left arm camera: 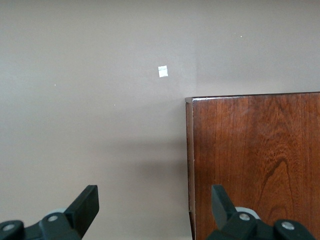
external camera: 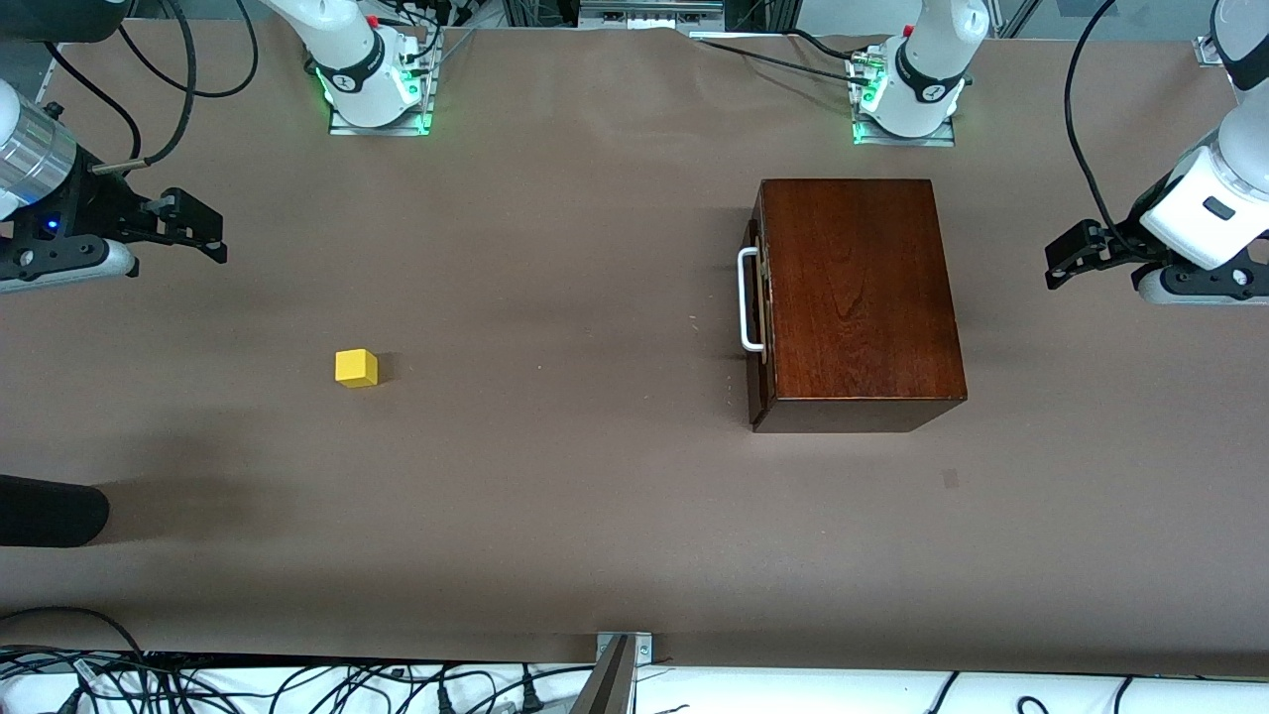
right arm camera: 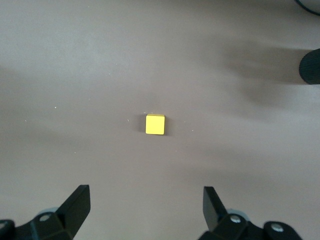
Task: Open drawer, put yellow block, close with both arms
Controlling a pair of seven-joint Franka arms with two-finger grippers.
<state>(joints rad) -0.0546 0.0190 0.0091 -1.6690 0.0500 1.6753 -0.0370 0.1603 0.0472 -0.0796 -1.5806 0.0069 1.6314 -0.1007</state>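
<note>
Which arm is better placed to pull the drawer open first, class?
Probably the left. Its tool hangs open beside the wooden box, though the drawer handle faces the other way. The right tool, also open, waits near the yellow block.

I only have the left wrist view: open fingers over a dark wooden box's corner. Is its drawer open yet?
Observer: No, the dark-fronted drawer with a white bar handle sits shut in the glossy mahogany box; left gripper open over its edge.
Operator: Where's the block?
Observer: The small bright yellow cube lies untouched on the brown table toward the right arm's end.
Operator: And the right gripper?
Observer: Right gripper hangs open over the table near that cube, empty.
</note>
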